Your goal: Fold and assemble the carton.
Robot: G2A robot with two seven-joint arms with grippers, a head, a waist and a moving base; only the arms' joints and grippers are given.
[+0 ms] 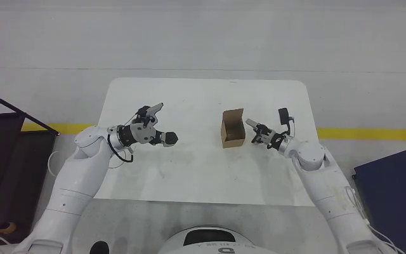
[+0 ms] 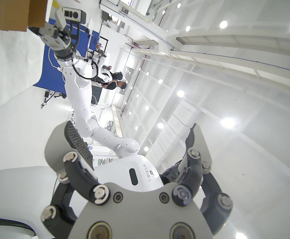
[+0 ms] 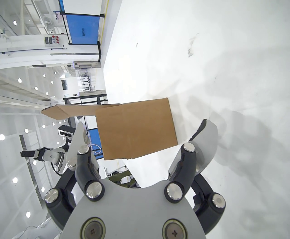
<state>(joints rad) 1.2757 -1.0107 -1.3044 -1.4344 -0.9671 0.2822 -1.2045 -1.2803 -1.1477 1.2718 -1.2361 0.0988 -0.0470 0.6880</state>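
Two-armed robot at the white table, with every position given relative to the carton. The carton, of plain brown cardboard, stood upright on the tabletop with its bottom edge on the surface and its top unclosed. One flap rose above the mouth on the side away from the robot. In the right wrist view the carton presented a flat, unmarked side wall, and the flap projected beyond its top edge.

The right gripper sat just beside the carton, on the robot's right of it, and pointed toward it. Its jaws were spread wide and held nothing. Seen from its own wrist, the right gripper framed the carton's wall between its two fingers, and neither finger was seen touching the cardboard.

The left gripper hung well apart from the carton, on the opposite side. The carton thus lay between the two grippers, much nearer the right one. The left wrist view showed the left gripper likewise parted and empty, its ribbed pads facing each other across a wide gap. In that same view a corner of the carton appeared far off, with the right gripper just beside it.
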